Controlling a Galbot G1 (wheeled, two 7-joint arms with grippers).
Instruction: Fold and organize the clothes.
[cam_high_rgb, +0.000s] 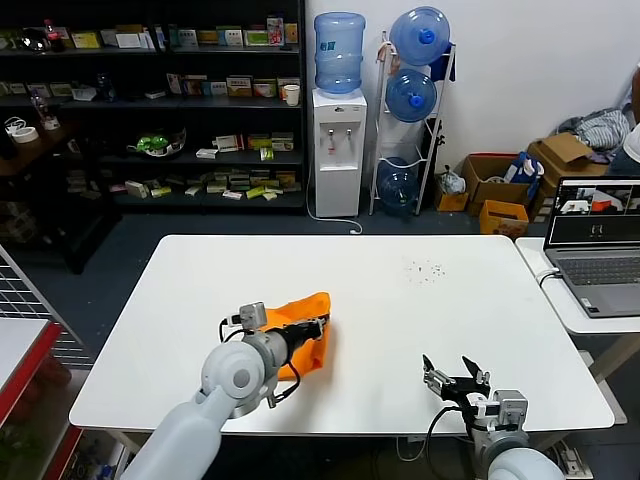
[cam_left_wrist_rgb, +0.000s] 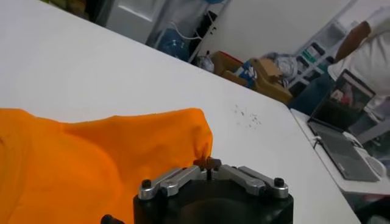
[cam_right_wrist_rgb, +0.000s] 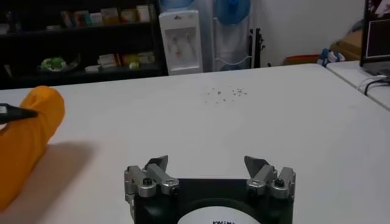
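Shirt (cam_high_rgb: 300, 335), orange, bunched lower left of centre in the head view, on the white table (cam_high_rgb: 400, 300). Left gripper (cam_high_rgb: 318, 322) clamped on its edge, fingers pinched tight on a fold of cloth. Right gripper (cam_high_rgb: 455, 377) low at lower right, well apart from the shirt, jaws spread wide, holding nothing. Laptop (cam_high_rgb: 598, 245) at right edge on a side table.

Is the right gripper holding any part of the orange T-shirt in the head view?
No: the right gripper hovers open and empty near the table's front edge, well apart from the orange T-shirt, which the left gripper pinches.
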